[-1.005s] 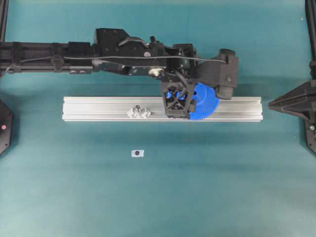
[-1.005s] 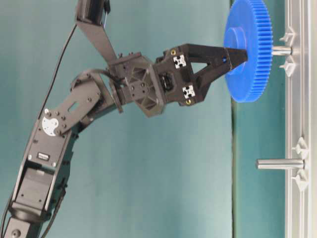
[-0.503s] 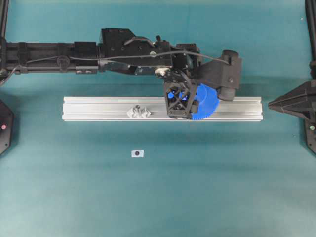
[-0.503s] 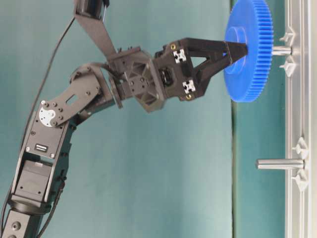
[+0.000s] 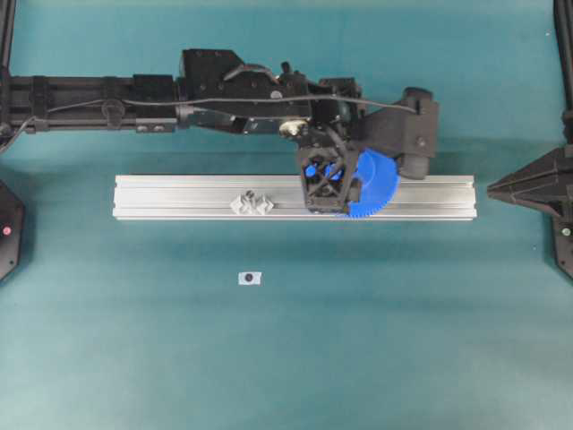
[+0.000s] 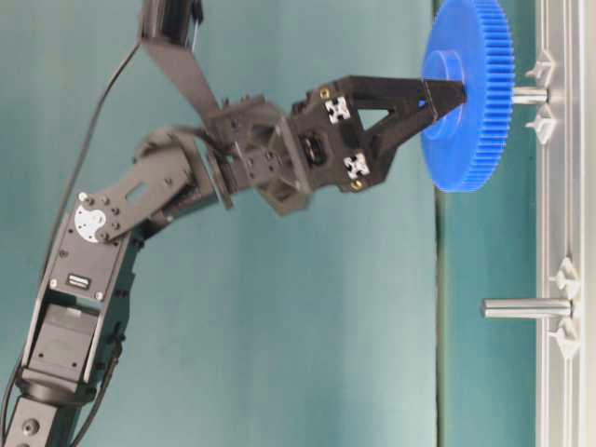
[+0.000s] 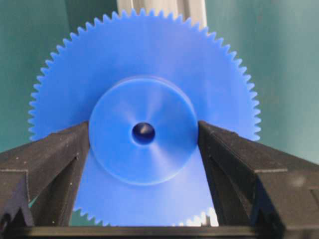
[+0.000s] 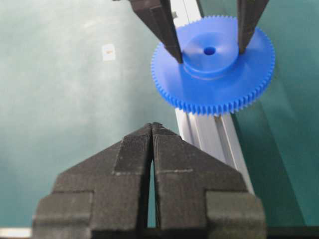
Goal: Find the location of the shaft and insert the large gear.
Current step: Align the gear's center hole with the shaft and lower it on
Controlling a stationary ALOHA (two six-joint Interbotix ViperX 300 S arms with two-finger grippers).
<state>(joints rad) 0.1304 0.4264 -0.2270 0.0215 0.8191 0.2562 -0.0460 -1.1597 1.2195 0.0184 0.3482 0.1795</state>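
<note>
Gear first — I've got the large gear [image 6: 466, 93] pinched by its raised hub in the left claw [image 6: 445, 95], one finger on each side of the hub, and my wrist view shows both fingers [image 7: 55, 154] pressed flat against it with the small centre hole sitting between them. From the table-level camera the blue disc stands face-on to the aluminium rail [image 6: 563, 391], and a short stretch of grey peg [image 6: 529, 94] shows between the gear's far face and the rail — whether the peg's tip is inside the hole I can't tell from here. Further along the same rail I see the shaft [image 6: 526, 307], bare, sticking straight out with its little translucent brackets at the base. Overhead, the left arm reaches across from the left edge and hides most of the gear over the right half of the rail, while the shaft [image 5: 252, 202] sits well apart, left of the rail's middle. A tiny white tag [image 5: 250, 278] lies on the table [image 5: 358, 340] in front of the rail. Right claw [image 8: 151, 130] — fingers pressed together on nothing, parked just off the rail's right end.
</note>
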